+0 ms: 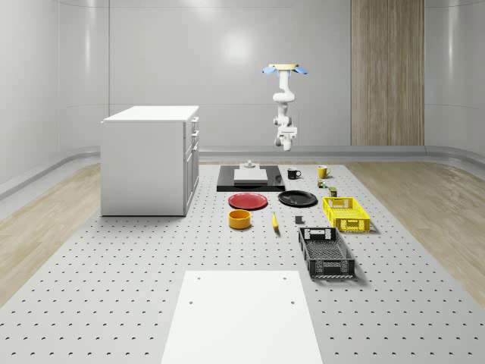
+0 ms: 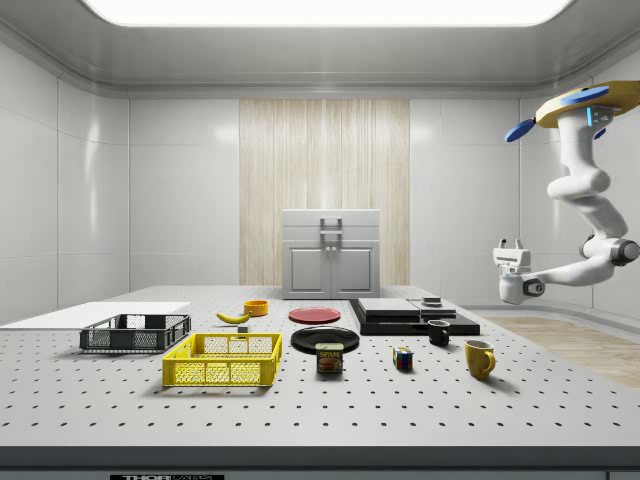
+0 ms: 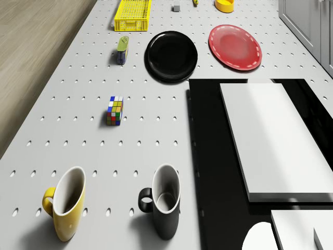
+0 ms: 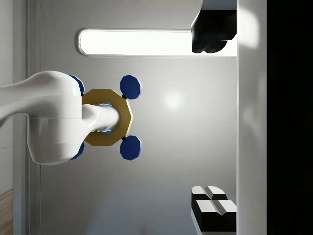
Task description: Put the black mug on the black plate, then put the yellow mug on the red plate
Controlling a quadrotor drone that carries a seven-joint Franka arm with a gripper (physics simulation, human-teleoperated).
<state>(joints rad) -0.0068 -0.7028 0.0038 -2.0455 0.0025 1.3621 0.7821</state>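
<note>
The black mug [image 1: 293, 174] [image 2: 439, 333] [image 3: 164, 202] stands upright on the table beside the black platform. The yellow mug [image 1: 323, 171] [image 2: 479, 358] [image 3: 66, 203] stands a little apart from it. The black plate [image 1: 298, 199] [image 2: 325, 338] [image 3: 171, 55] and the red plate [image 1: 248, 201] [image 2: 314, 315] [image 3: 235, 47] lie side by side, both bare. The drone [image 1: 282, 69] [image 2: 585, 105] hovers high over the table's far end, near the mugs. My gripper [image 1: 286, 140] [image 2: 512, 246] [image 4: 195, 122] hangs well above the mugs, turned up towards the ceiling, open and holding nothing.
A black platform [image 3: 208, 156] bearing a white block [image 3: 270, 135] lies next to the black mug. A Rubik's cube [image 3: 115, 110] and a can [image 3: 122, 50] sit between mugs and plates. Farther off are a yellow basket [image 1: 346, 213], black basket [image 1: 326, 252], orange bowl [image 1: 240, 219], banana [image 1: 274, 221], white cabinet [image 1: 150, 159].
</note>
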